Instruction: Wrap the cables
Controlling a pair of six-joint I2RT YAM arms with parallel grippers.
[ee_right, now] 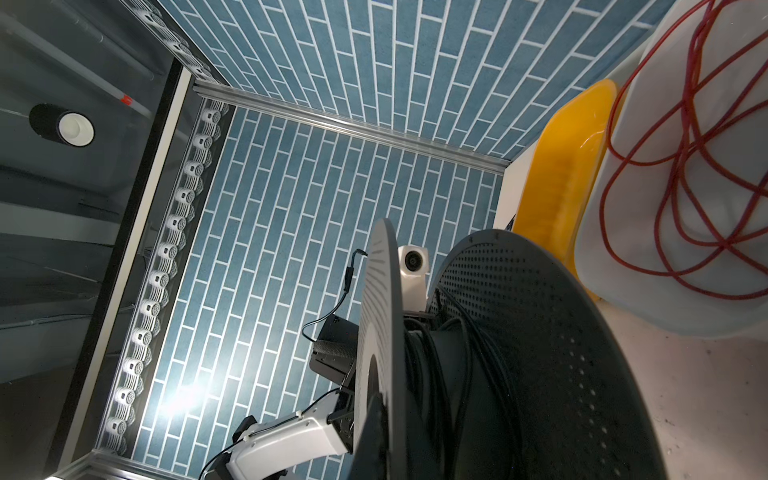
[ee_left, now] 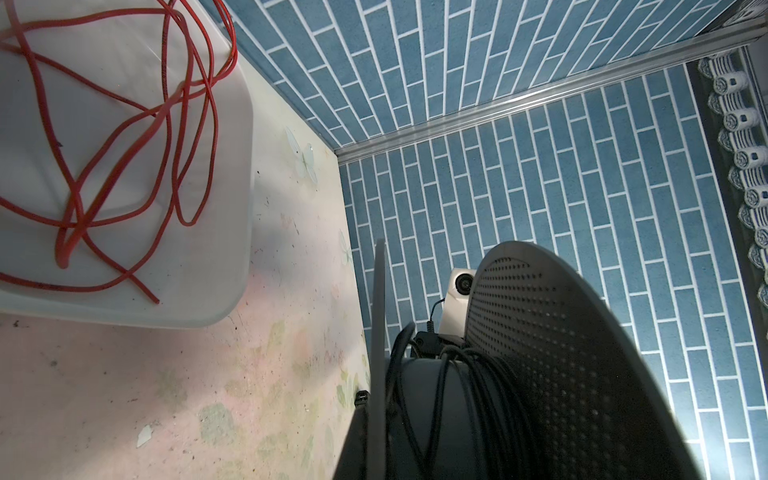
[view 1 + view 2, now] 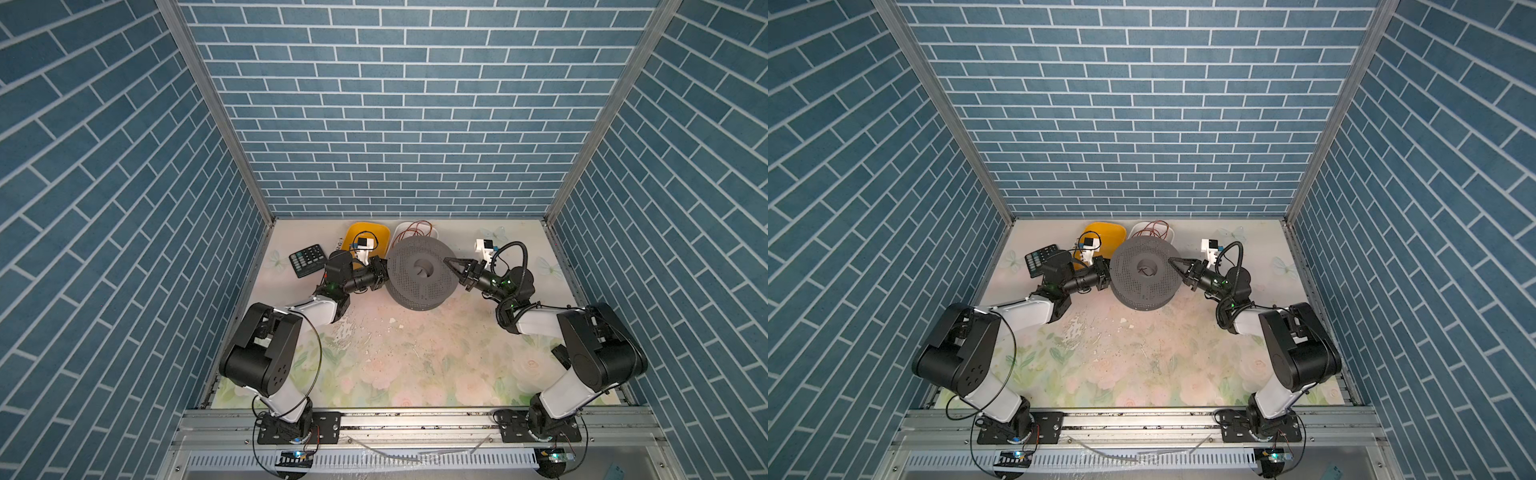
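Cable (image 2: 494, 374) one, spool (image 3: 411, 274) one, calculator (image 3: 307, 260) one

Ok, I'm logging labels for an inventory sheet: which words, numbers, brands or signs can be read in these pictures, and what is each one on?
No text can be read outright.
calculator: key markings, too small to read.
red wire: dark printed marks along it, too blurred to read.
grey spool: small marks near the flange rim, illegible.
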